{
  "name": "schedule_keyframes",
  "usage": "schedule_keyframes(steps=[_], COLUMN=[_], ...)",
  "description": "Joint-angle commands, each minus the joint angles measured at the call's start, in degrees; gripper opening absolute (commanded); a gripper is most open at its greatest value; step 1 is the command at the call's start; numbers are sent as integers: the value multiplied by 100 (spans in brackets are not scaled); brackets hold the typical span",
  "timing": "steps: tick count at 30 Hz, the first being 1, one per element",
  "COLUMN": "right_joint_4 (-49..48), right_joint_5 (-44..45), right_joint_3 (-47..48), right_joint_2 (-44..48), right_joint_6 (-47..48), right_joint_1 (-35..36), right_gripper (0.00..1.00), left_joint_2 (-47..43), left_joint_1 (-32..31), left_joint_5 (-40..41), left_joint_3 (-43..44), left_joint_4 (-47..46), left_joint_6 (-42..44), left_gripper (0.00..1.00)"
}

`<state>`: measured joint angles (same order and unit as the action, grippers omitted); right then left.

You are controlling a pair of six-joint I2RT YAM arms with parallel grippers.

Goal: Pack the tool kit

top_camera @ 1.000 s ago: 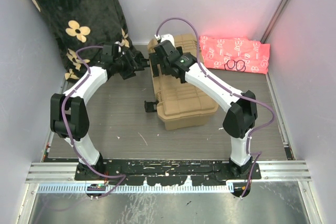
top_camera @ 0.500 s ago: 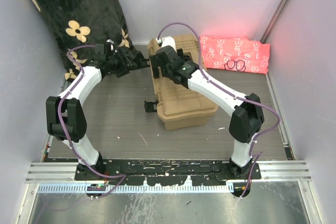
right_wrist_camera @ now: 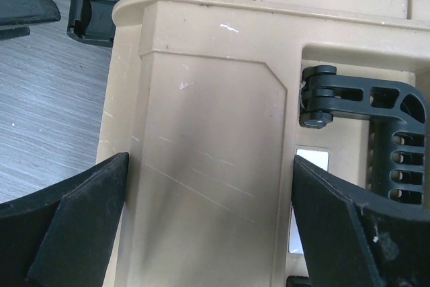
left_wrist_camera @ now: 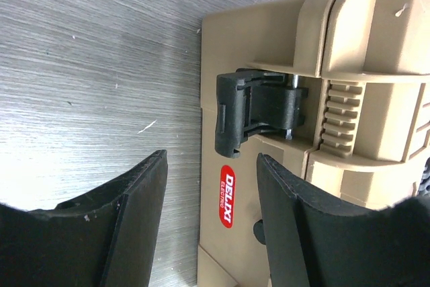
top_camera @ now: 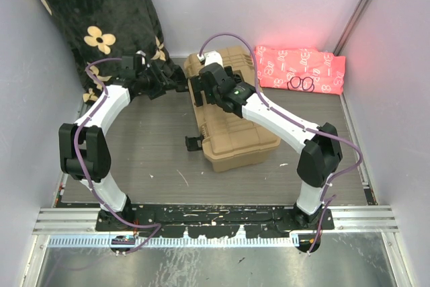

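We are looking at a tan toolbox (top_camera: 235, 132) sitting near the middle of the bench (top_camera: 154, 159), running from the centre of the overhead view up toward the back wall, with its ribbed lid (right_wrist_camera: 201, 132) lying down flat on the body. No pliers or screwdrivers are showing loose in any view, so we are judging the filling part to be finished, though we cannot see inside to confirm it. What is remaining seems to be the fastening: the black latch (left_wrist_camera: 259, 115) in the left wrist view is hanging swung out over the lower rim, and a second latch (top_camera: 193, 142) is sticking out from the box's left side lower in the overhead frame, so both are looking undone to us. The left pincer (left_wrist_camera: 211, 173) is hovering just below that first latch with its jaws partly apart and gripping nothing, one jaw over the bench and the other over the rim beside the red label (left_wrist_camera: 228, 198). The right pincer (right_wrist_camera: 209, 179) is spread wide around the raised end section of the lid, left of the black handle (right_wrist_camera: 376, 115), gripping it and turning the box.
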<state>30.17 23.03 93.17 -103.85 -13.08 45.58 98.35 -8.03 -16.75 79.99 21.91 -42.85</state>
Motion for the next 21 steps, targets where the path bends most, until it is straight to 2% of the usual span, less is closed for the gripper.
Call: schedule_keyframes(steps=[1, 8, 12, 17, 21], right_joint_4=[3471, 3531, 3500, 3467, 3460], right_joint_5=[-1407, -1294, -1342, -1406, -1512], right_joint_3=[-963, -1201, -1068, -875, -722], right_joint_2=[-637, -464, -531, -649, -713], right_joint_6=[-142, -125, -142, -118, -86], right_joint_1=[373, 372, 372, 372, 373], right_gripper=[52, 59, 64, 75, 80], left_joint_2=[-224, -216, -187, -89, -54], left_joint_1=[43, 127, 294, 460, 460], left_joint_5=[-77, -192, -405, -1207, -1694], left_joint_3=[-5, -138, -428, -1103, -1579], left_joint_4=[-188, -211, -688, -2064, -3587], left_joint_6=[21, 57, -43, -700, -1509], left_gripper=[57, 57, 57, 60, 61])
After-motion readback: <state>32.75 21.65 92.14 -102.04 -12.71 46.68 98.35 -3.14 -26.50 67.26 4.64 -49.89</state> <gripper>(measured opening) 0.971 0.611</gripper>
